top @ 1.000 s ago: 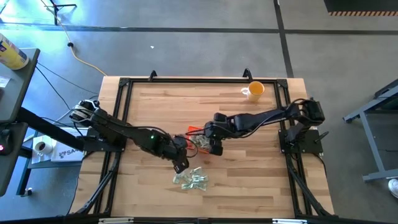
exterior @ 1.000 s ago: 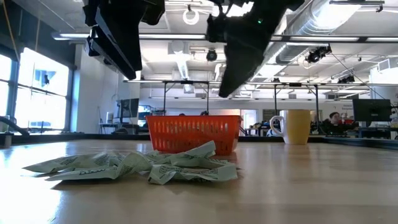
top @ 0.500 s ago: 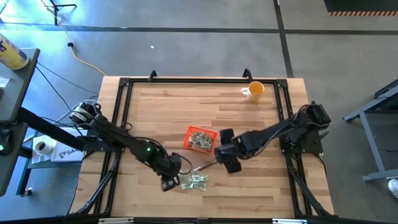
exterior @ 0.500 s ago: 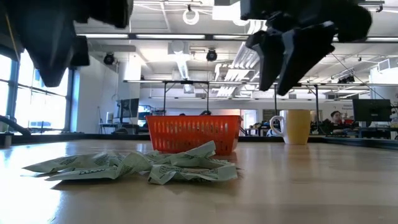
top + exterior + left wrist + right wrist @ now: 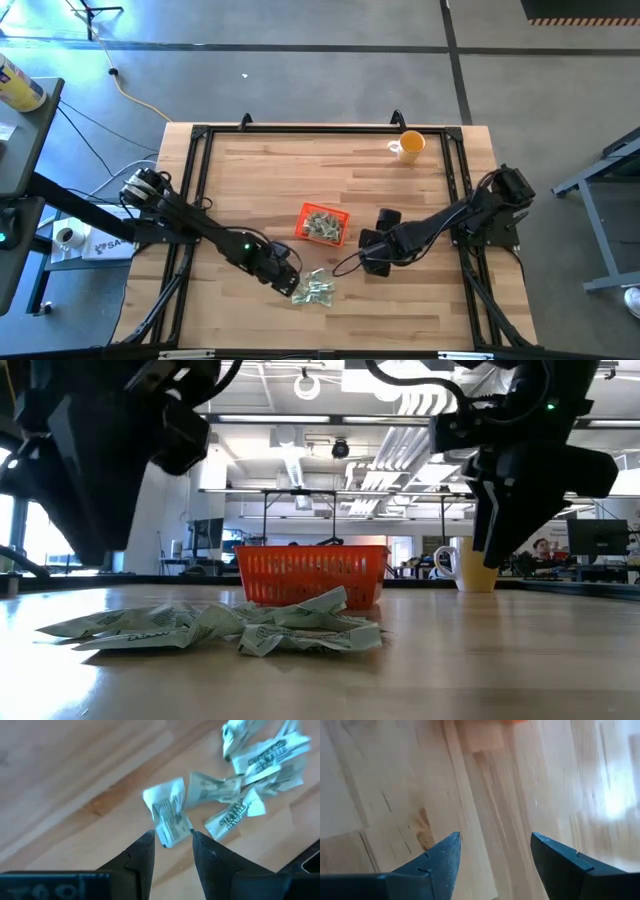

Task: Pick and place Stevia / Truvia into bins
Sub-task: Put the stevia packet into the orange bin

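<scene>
Both arms have shifted since half a second ago: the left gripper (image 5: 290,281) slid in toward the packet pile and the right gripper (image 5: 372,262) backed off to the right, away from the tray.

So nearest the front edge of the table you've got the loose heap of Stevia packets (image 5: 315,289), crumpled green-and-white ones lying flat on the wood. The left gripper sits right at the pile's left edge. In its wrist view the fingers (image 5: 142,857) are only a narrow gap apart, with one packet (image 5: 168,818) poking up between the tips. Can't really tell if it's pinched or just lying in the gap. The rest of the pile is spread just past it.

A bit further back and off to the right, the right gripper hangs over bare wood, fingers spread wide and nothing in them.

Behind the pile is the orange tray (image 5: 322,223), with a bunch of packets already inside. From the low view it's directly behind the heap (image 5: 225,626), clearly apart from it.

Way back near the far right corner there's a yellow mug (image 5: 409,146), well away from everything.
</scene>
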You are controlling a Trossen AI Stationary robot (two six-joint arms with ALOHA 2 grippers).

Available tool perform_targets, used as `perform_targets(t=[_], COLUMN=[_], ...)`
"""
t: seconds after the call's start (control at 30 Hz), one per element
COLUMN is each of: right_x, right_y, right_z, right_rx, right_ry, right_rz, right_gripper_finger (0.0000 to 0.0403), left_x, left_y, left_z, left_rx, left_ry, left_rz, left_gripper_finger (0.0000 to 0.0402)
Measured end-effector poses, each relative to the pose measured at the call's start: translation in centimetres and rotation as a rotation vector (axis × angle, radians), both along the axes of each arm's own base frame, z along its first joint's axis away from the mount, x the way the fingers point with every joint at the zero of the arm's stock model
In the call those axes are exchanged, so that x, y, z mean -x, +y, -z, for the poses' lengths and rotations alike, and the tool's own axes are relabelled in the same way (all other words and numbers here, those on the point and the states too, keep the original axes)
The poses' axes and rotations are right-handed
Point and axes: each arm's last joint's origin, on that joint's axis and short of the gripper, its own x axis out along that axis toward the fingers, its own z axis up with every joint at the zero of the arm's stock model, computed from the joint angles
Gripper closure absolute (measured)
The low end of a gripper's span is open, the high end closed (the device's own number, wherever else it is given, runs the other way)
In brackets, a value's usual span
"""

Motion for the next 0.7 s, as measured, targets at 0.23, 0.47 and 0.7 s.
perform_targets(t=[0.23, 0.47, 0.7], right_x=[0.7, 0.3, 0.0], right_y=[-0.4, -1.3, -2.1], right_z=[-0.3, -0.4, -0.4], right_rx=[-0.004, 0.009, 0.003], right_ry=[-0.026, -0.029, -0.021], right_rz=[0.044, 0.046, 0.045], right_gripper_finger=[0.0169, 0.0169, 0.0169], left_x=[-0.1, -0.7, -1.3], left_y=[-0.7, -1.0, -1.2], left_z=[1.8, 2.8, 4.6], left_rx=[0.01, -0.006, -0.048], left_ry=[0.069, 0.051, 0.062], left_rz=[-0.041, -0.075, -0.085], left_gripper_finger=[0.0234, 0.0234, 0.0234])
